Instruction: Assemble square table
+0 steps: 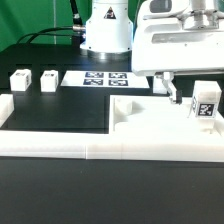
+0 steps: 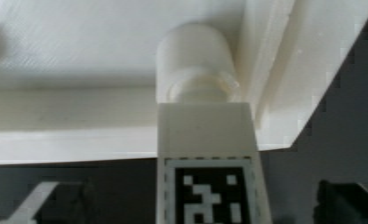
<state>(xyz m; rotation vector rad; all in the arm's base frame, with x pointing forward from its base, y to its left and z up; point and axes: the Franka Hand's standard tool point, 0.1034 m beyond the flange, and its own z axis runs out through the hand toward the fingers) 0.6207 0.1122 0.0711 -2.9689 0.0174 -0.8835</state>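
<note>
the leg (image 1: 204,103) stands upright on the white slab (image 1: 150,118), near the corner on the exterior view's right, tag facing out. in the wrist view its round end meets the slab, though whether it's threaded in or just resting, can't tell. the tool (image 2: 195,188) is released, with a dark finger showing on each side of the leg and a gap to both.

handling call: hard, stiff plastic, light and probably slick, so it could twist in a loose pinch. best hold looks like the flat tagged sides of the square body, squeezed squarely, leaving the round end free. the slab looks heavier, but may slide on the black worktop (image 1: 60,115) under a turning force.

further out, two more legs (image 1: 18,82) (image 1: 48,80) sit close together at the exterior view's left, by the marker board (image 1: 100,77). the border wall (image 1: 60,150) runs along the front.
</note>
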